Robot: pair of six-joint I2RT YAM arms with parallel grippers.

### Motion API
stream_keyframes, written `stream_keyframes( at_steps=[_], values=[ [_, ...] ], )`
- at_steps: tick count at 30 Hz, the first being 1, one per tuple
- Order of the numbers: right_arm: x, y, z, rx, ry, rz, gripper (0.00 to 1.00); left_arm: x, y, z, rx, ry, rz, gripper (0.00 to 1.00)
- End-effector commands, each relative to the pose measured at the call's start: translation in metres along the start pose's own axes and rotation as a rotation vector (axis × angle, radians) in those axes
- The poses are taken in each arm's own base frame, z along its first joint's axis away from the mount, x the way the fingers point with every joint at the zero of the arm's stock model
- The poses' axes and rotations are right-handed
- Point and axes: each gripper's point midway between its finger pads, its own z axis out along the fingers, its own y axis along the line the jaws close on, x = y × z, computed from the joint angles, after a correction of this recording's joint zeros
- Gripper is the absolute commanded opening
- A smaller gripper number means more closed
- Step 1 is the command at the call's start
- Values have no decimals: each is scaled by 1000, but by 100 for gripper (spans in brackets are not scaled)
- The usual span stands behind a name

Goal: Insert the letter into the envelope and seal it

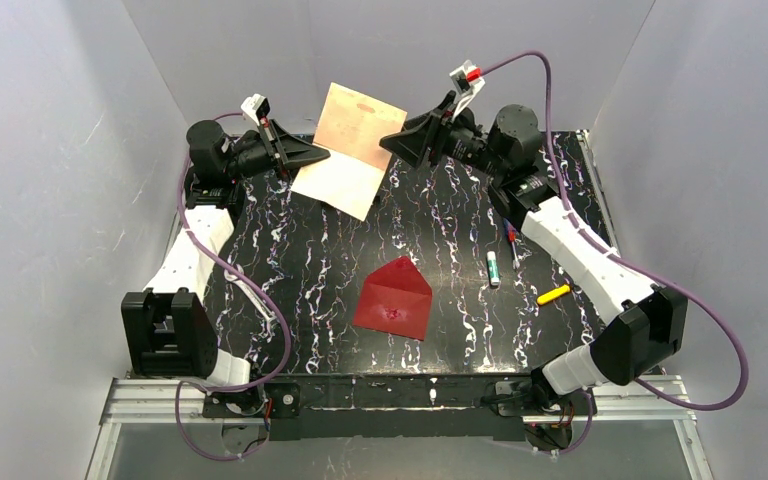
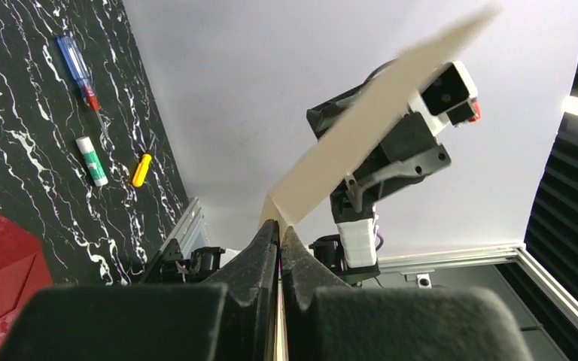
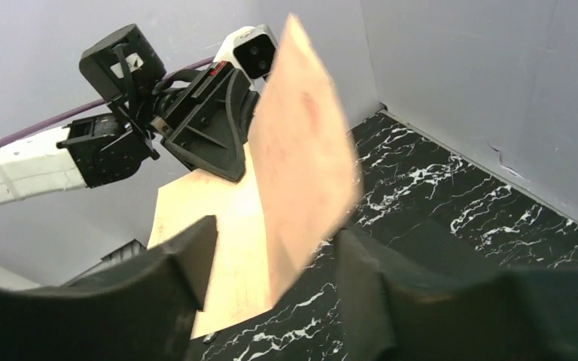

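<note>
Letter first: where do we see the pale cream paper letter (image 1: pixel 348 150)?

Beyond the flat red paper envelope (image 1: pixel 393 298), raised off the black marbled bench (image 1: pixel 310 260) and bent.

And our hands?

Our left hand (image 2: pixel 278 226) is clamped on the sheet's edge. Our right hand (image 3: pixel 275 256) stands apart, the sheet between its fingers (image 3: pixel 188 256). The envelope lies flat, flap spread open.
</note>
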Motion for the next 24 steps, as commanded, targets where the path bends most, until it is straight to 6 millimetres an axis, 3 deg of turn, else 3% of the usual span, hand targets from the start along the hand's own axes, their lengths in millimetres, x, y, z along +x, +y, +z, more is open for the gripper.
stream_keyframes(
  at_steps=[1,4,9,13,18,21,24],
  values=[
    [-39,46,-11,-145,-31,-66,72,-4,-8,-2,14,-11,74,0],
    [-29,70,-10,-291,27,-16,76,-6,-5,-1,11,-16,73,0],
    [-8,79,-8,-363,101,30,77,-9,-11,0,19,-13,100,0],
    [-16,95,-14,-429,92,21,77,-11,-12,1,23,-2,123,0],
    [-22,141,-32,-622,173,-31,80,-3,-24,-2,46,28,252,0],
    [-31,147,-33,-607,180,-58,81,7,-32,-7,59,29,354,0],
    [-40,137,-23,-515,135,-44,81,17,-41,-12,77,44,447,0]
  ],
)
